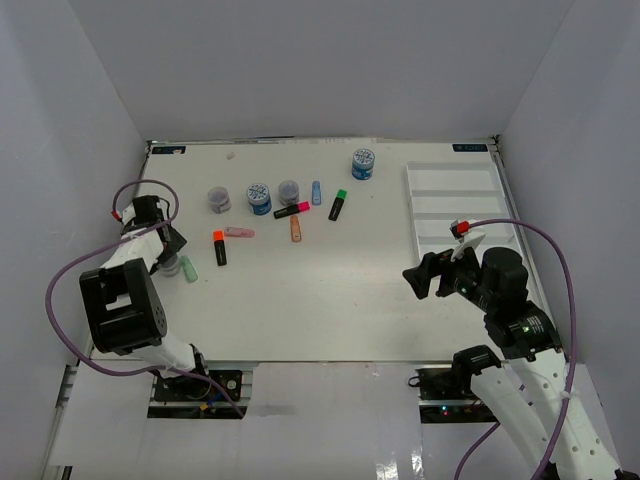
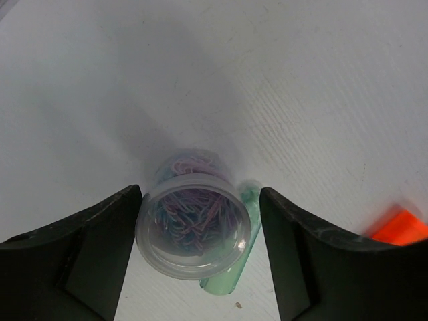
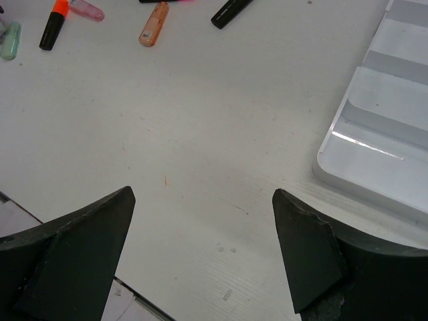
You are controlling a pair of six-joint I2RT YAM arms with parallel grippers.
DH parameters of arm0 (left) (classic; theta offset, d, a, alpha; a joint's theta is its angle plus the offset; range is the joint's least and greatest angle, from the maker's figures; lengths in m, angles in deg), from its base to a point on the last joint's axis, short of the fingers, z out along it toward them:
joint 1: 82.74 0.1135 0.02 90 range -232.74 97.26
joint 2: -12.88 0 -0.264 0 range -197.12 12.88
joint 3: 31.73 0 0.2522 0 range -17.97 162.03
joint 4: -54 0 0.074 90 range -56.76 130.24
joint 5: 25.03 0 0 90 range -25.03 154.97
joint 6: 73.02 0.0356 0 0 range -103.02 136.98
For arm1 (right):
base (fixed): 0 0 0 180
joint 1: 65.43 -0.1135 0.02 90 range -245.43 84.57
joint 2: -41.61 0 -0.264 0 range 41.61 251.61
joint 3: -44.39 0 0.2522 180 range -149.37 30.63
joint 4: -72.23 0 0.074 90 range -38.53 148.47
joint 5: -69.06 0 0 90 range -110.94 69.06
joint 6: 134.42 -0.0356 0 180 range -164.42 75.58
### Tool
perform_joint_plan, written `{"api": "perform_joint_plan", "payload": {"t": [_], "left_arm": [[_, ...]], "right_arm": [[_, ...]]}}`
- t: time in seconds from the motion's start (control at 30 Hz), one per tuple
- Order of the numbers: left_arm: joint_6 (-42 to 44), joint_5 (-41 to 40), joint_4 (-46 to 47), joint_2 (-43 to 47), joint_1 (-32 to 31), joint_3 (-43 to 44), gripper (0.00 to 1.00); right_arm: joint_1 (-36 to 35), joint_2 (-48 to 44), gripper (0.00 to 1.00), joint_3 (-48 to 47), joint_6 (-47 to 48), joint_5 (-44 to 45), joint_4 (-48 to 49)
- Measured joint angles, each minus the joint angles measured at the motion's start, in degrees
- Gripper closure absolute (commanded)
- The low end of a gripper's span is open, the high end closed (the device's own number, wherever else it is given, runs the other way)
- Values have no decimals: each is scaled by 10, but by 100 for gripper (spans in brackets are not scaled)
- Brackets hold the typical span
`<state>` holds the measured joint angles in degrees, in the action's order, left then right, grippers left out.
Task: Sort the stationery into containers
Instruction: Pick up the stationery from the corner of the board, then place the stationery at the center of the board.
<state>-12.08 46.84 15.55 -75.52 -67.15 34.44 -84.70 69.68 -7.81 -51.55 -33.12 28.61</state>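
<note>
Plastic jar [image 2: 192, 231] stands inside spread left pincer [image 2: 199, 200] by table [image 1: 330, 300] edge

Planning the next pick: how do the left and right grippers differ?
Left gripper straddles a clear jar, beside a green highlighter; right gripper holds nothing, over bare table. Left is near the table's left edge; right is near the tray. Both are open.

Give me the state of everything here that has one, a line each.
Left gripper: open around the clip jar.
Clip jar: upright on the table between the jaws.
Right gripper: open, empty.
Tray: empty where visible.
Blue-patterned jars: upright, lidded, outside the tray.
Grey-lidded jars: upright, lidded, outside the tray.
Highlighters: lying flat, capped, outside the tray.
</note>
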Motion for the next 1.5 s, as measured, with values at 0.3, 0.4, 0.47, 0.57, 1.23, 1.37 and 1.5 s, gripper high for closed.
{"api": "perform_joint_plan", "payload": {"t": [0.3,0.4,0.47,0.57,1.23,1.37,1.5], "left_arm": [[-12,53,14,-12,0,2,60],[-17,80,13,-13,-6,8,66],[-18,93,8,-14,-17,14,66],[-17,100,-15,-14,-46,42,66],[-15,70,-112,-224,-562,394,55],[-14,66,-124,-313,-606,465,54],[-14,65,-125,-360,-624,499,49]], "right_arm": [[0,0,10,0,0,0,0],[0,0,10,0,0,0,0],[0,0,10,0,0,0,0],[0,1,10,0,0,0,0],[0,10,10,-1,-18,53,-1],[0,10,10,-1,-21,61,-1],[0,10,10,1,-26,64,-1]]}}
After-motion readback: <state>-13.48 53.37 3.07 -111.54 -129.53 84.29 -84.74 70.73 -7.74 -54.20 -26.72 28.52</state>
